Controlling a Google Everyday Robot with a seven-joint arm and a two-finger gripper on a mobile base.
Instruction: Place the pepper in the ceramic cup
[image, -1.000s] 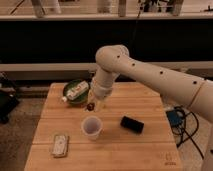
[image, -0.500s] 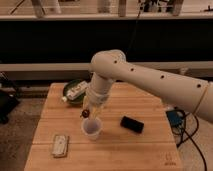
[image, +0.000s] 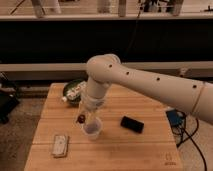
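Hovering gripper (image: 89, 118) as high as before, pepper (image: 80, 118) held near ceramic cup (image: 93, 129)

- one gripper (image: 89, 118), well above the table
- one ceramic cup (image: 92, 129), white, standing on the table
- one pepper (image: 80, 118), small and dark red, held in the gripper
- one dark green bowl (image: 74, 92) with something pale in it
- one flat black rectangle (image: 132, 124)
- one pale flat packet (image: 60, 145)
- one wooden table (image: 140, 150)
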